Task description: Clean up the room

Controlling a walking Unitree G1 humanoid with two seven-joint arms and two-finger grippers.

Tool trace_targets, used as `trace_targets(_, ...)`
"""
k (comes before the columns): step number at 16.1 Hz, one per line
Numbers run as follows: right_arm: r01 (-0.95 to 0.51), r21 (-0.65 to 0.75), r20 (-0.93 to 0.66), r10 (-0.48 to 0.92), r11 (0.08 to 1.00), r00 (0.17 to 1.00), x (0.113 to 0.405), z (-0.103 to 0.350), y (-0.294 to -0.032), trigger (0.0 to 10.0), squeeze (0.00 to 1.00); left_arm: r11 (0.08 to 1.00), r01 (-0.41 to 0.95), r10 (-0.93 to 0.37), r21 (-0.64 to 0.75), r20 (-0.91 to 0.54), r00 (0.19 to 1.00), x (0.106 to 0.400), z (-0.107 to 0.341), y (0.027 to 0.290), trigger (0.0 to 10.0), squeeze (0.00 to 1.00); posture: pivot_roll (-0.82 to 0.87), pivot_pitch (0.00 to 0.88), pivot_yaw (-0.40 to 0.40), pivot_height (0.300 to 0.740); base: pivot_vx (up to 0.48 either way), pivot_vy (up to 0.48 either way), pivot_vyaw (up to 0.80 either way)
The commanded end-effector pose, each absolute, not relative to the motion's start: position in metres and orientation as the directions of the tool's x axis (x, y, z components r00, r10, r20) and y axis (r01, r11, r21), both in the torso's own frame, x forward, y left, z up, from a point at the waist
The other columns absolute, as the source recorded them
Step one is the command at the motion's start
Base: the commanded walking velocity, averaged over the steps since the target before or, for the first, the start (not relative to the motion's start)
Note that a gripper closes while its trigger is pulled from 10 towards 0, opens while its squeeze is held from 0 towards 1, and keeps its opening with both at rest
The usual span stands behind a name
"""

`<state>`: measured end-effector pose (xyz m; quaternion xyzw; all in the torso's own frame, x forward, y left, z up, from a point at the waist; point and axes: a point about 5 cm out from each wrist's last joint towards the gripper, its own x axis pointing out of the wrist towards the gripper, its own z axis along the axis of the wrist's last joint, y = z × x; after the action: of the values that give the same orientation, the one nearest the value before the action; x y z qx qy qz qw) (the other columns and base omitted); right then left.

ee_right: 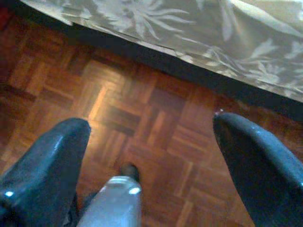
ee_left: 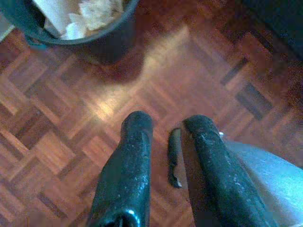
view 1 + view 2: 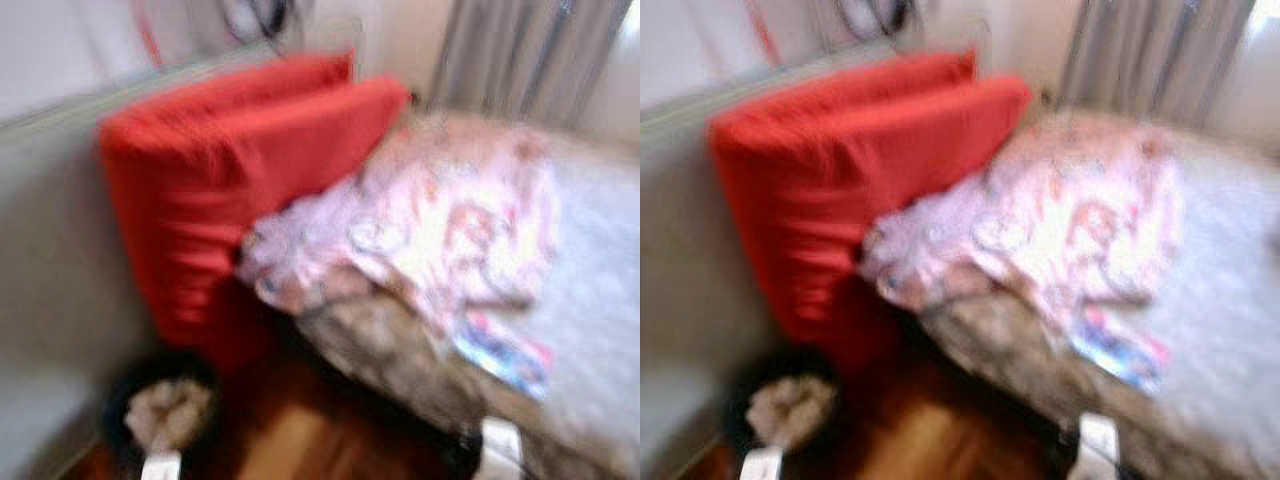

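Note:
Two red pillows (image 3: 230, 190) lean against the grey headboard at the bed's left end. A crumpled pink blanket (image 3: 450, 220) lies heaped beside them and spills over the bed's edge. On the floor below stands a dark bin (image 3: 165, 410) holding crumpled paper. My left gripper (image 2: 168, 124) hangs over the parquet floor close to the bin (image 2: 94, 40), its fingers slightly apart and empty. My right gripper (image 1: 151, 125) is wide open above the floor, beside the patterned bed cover (image 1: 189, 28), holding nothing. The head views are blurred.
The pale mattress (image 3: 600, 260) stretches to the right, with grey curtains (image 3: 520, 50) behind it. A small colourful item (image 3: 505, 355) lies at the bed's near edge. Brown parquet (image 2: 71, 132) runs between the bin and the bed.

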<state>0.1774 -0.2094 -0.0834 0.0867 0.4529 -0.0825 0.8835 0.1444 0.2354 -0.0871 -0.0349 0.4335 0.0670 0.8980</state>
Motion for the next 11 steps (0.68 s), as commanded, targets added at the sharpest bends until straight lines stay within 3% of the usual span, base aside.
trace_targets(1,0.237,0.071,-0.814,-0.081,0.969,0.574,0.1778,-0.0822,-0.215,10.0,0.0,0.989,-0.148,0.089,-0.005,-0.783,0.616,0.1472,-0.0866,0.2339,10.0,0.0,0.06,0.0,0.026,0.74,0.0,-0.416,-0.77)
trace_targets(5,0.238,0.069,-0.812,-0.084,0.969,0.578,0.1781,-0.082,-0.2152,10.0,0.0,0.989,-0.145,0.086,-0.005,-0.783,0.616,0.1472,-0.0867,0.2338,10.0,0.0,0.06,0.0,0.028,0.74,0.0,-0.418,-0.69)
trace_targets(11,0.233,0.063,-0.809,-0.087,0.97,0.581,0.178,-0.0816,-0.2166,10.0,0.0,0.989,-0.147,0.084,-0.01,-0.784,0.616,0.1467,-0.0872,0.2325,10.0,0.0,0.05,0.0,0.032,0.74,0.0,-0.42,0.0)
